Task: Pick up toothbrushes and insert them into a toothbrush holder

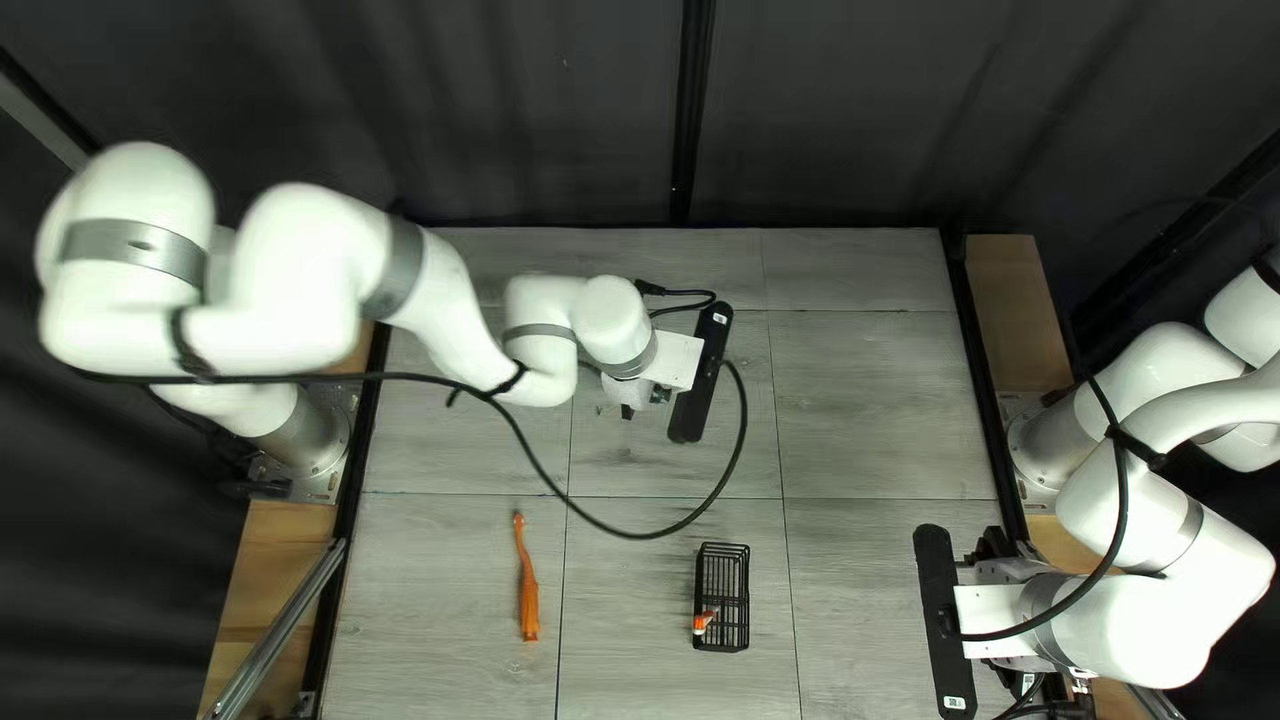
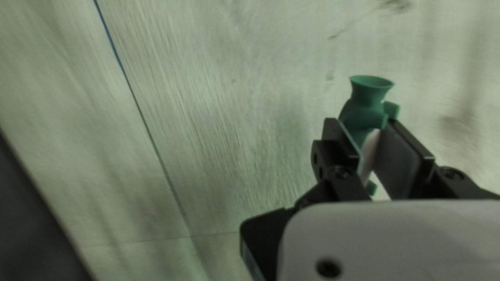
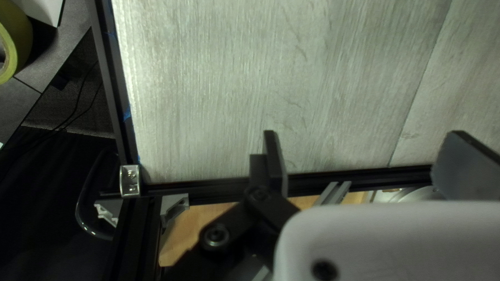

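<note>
My left gripper [image 1: 628, 408] is over the middle of the table's far half. In the left wrist view, my left gripper [image 2: 366, 136] is shut on a green toothbrush [image 2: 364, 110], whose flared end sticks out past the fingertips. An orange toothbrush [image 1: 528, 603] lies on the table, left of the black wire holder [image 1: 723, 574] in the top left view. A small orange and white piece [image 1: 703, 622] shows at the holder's near end. At the table's right edge is my right gripper [image 1: 994, 544]; in its wrist view my right gripper [image 3: 364, 156] stands open with nothing between its fingers.
My left arm's black cable [image 1: 634, 536] loops above the table between that arm and the holder. A black frame rail [image 3: 323, 182] runs along the table's edge under my right gripper. Yellow tape [image 3: 15, 39] lies outside the table.
</note>
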Available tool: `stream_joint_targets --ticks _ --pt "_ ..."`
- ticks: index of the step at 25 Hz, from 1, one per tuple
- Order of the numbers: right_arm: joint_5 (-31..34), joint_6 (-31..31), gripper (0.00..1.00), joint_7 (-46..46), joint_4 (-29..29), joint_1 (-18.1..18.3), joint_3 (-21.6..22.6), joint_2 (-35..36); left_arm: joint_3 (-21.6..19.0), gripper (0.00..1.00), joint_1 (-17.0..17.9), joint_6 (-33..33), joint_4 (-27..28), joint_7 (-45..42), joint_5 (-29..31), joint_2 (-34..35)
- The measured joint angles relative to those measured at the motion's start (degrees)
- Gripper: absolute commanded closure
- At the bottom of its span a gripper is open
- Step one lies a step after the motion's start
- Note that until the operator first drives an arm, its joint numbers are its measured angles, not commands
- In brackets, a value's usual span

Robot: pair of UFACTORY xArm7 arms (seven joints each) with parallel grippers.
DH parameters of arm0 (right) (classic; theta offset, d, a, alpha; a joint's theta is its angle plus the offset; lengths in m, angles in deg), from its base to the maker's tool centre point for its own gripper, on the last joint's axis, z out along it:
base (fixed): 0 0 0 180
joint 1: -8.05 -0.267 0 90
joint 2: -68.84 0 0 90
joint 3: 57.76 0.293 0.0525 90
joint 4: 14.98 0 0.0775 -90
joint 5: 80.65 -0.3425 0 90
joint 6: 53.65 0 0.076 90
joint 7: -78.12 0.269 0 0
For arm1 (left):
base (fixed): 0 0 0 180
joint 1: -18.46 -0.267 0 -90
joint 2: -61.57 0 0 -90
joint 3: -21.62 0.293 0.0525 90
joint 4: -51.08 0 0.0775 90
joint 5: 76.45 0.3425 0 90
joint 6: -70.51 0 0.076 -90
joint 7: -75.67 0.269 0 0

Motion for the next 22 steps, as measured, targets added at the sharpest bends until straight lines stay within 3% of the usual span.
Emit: stream_joint_targets --ticks 5,8,16,22 --pt "0.00 0.00 0.00 0.00 0.00 0.00 0.00 0.00 -0.42 1.00 0.64 5.32 -0.06 15.85 -1.54 6.17" --pt "0.00 0.00 0.00 0.00 0.00 0.00 0.00 0.00 -0.17 1.00 0.87 7.33 -0.10 20.45 -3.12 8.72" --pt "0.00 0.00 0.00 0.00 0.00 0.00 0.00 0.00 -0.90 1.00 1.71 5.48 -1.52 24.05 -3.49 9.17" --pt "0.00 0.00 0.00 0.00 0.00 0.00 0.00 0.00 -4.42 1.00 4.27 3.33 -1.52 43.16 -7.27 6.28"
